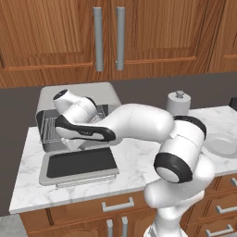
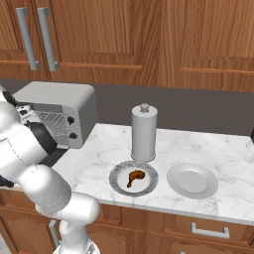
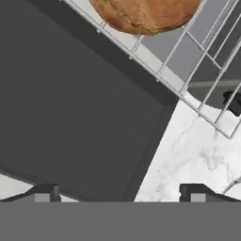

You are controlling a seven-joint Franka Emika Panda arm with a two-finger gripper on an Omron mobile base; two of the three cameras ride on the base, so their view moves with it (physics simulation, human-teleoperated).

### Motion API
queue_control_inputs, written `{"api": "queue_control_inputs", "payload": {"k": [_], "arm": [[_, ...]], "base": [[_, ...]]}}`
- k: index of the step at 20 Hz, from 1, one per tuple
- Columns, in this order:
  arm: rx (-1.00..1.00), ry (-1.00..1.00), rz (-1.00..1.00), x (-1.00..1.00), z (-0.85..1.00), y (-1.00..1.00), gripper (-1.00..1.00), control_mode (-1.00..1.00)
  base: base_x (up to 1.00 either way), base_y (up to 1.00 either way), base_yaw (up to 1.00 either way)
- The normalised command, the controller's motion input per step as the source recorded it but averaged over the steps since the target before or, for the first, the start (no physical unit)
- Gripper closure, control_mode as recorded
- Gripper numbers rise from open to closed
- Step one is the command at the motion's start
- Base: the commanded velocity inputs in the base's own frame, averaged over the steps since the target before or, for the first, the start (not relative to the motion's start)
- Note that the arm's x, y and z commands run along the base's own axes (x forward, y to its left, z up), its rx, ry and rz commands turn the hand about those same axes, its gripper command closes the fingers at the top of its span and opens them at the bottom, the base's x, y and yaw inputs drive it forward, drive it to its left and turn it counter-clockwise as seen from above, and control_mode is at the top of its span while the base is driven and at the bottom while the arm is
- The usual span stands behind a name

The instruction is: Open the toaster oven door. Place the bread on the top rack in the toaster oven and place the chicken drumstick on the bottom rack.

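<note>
The toaster oven stands at the counter's left with its door folded down flat, dark glass up. A wire rack is inside the oven. On that rack lies the round brown bread; which rack level this is I cannot tell. My gripper hangs open above the door glass and the rack's corner, nothing between its fingertips, the bread a short way ahead of them. The chicken drumstick rests on a grey plate toward the counter's right.
A tall white canister stands behind the drumstick's plate. An empty plate sits to its right. Wooden wall cabinets hang above the oven. My arm arches over the open door in the left base view.
</note>
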Motion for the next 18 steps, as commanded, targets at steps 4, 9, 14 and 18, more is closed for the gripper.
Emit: {"api": "queue_control_inputs", "payload": {"k": [4,9,14,18], "arm": [[0.04,0.04,-0.45,0.22,-0.57,0.34,-1.0,-1.0],[0.01,0.0,-0.37,0.41,-0.16,0.07,-1.0,-1.0],[0.0,0.0,-0.28,0.56,-0.34,0.2,-1.0,-1.0],[0.0,-0.03,-0.18,0.52,-0.17,0.15,-1.0,-1.0]], "base": [[0.0,0.0,0.0],[0.0,0.0,0.0],[0.0,0.0,0.0],[0.0,0.0,0.0]]}}
